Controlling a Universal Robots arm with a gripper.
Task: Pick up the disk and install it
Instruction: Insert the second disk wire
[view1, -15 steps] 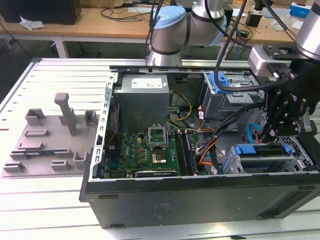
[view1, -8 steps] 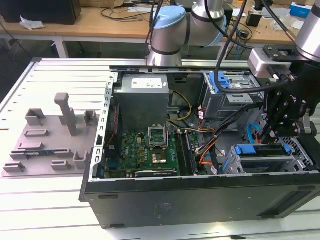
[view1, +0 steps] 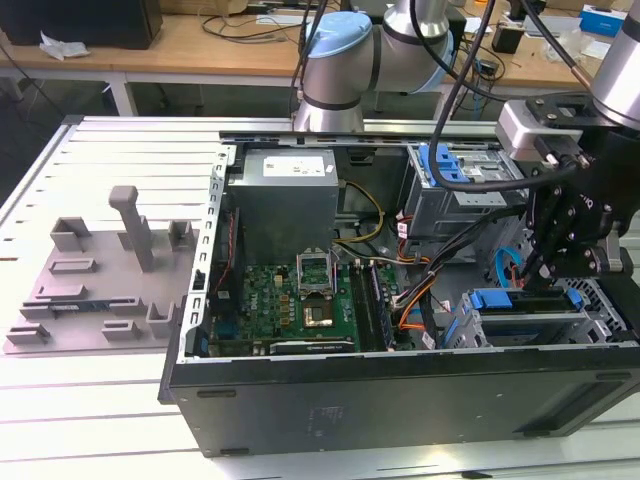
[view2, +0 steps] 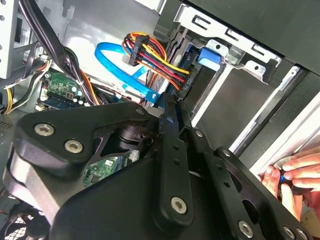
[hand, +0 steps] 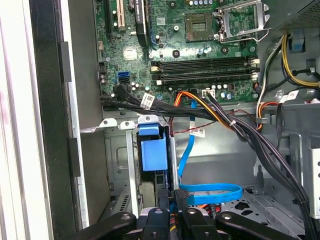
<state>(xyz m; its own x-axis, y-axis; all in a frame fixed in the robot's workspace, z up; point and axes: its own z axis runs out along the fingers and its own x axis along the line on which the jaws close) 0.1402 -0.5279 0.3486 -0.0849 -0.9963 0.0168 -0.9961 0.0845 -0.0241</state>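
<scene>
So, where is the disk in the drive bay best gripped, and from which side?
Probably by its blue bracket, coming from the case's open side: the disk sits edge-on in the drive bay, whose metal walls cover its flat faces.

1. A robotics lab or electronics workshop: the open computer case (view1: 400, 390) lies on a slotted aluminium table (view1: 60, 180).
2. A grey fixture plate (view1: 95, 290) with upright posts sits beside it.
3. Wooden benches (view1: 200, 45) behind carry cables and boxes.
</scene>
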